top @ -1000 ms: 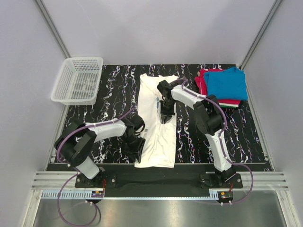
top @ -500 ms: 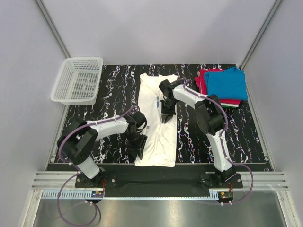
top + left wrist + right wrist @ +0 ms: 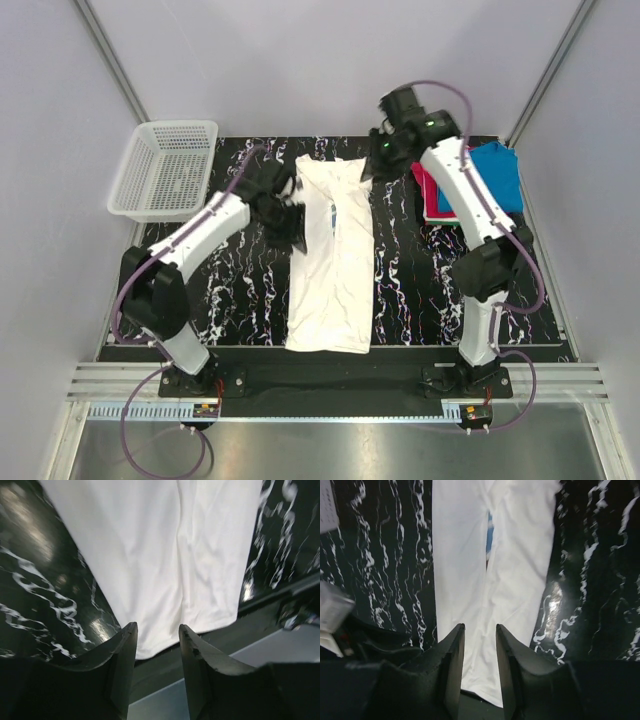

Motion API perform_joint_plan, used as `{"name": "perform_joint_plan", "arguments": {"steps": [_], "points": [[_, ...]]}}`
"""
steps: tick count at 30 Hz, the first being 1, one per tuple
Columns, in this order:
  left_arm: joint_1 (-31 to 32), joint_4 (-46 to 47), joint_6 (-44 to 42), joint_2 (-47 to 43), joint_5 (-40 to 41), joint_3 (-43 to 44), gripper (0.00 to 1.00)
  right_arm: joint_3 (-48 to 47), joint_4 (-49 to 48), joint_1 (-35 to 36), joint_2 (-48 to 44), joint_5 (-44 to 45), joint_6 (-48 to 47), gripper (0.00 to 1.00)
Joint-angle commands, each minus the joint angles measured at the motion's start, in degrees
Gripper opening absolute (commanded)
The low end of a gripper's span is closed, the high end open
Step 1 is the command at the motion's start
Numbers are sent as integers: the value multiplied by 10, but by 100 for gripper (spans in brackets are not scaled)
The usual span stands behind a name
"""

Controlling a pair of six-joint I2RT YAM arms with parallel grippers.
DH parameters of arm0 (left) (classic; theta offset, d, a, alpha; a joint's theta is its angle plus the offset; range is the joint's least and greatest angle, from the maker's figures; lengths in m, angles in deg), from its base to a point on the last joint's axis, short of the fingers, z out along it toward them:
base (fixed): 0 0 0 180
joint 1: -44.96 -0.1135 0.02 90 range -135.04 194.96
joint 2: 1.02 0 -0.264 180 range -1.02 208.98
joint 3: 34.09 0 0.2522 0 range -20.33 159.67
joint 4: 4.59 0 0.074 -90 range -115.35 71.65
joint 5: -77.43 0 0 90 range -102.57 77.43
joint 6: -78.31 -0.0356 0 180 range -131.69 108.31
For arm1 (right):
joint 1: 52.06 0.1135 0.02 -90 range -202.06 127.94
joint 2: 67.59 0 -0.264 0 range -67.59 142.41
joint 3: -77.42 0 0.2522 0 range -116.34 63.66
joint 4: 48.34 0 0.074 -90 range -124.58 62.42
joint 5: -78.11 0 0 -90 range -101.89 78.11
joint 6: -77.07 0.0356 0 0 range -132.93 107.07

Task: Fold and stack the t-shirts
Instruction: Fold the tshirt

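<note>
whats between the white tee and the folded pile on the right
Only bare marbled table separates the white tee and the folded pile, the right arm overhanging its far end, in the top view.

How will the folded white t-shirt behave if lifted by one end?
Probably floppy: the white t-shirt lies flat with soft creases, so it would drape and sag. Likely light, being thin cloth. Pushed, its loose folds may bunch rather than slide.

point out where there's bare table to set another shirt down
Bare tabletop between the white t-shirt and the right arm, and between the shirt's left edge and the left arm. Crowded at the far corners: basket left, folded stack right.
</note>
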Motion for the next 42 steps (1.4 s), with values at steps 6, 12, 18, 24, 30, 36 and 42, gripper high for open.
{"name": "perform_joint_plan", "arguments": {"steps": [6,12,18,24,30,36,42], "points": [[-114,-1,29,235,16,369,49,-304,55,-128,242,-95,-43,39],[-132,19,57,375,-21,478,45,-321,-9,-143,355,-159,4,38],[-129,38,73,431,-58,519,45,-283,-62,-143,362,-186,22,38],[-127,54,77,442,-78,520,46,-273,-63,-143,338,-186,16,39],[-122,69,85,465,-96,521,46,-273,-71,-143,348,-202,23,39],[-119,70,75,488,-95,519,46,-250,-71,-137,375,-192,17,37],[-118,70,70,503,-107,512,46,-241,-72,-138,405,-181,10,38]]}}
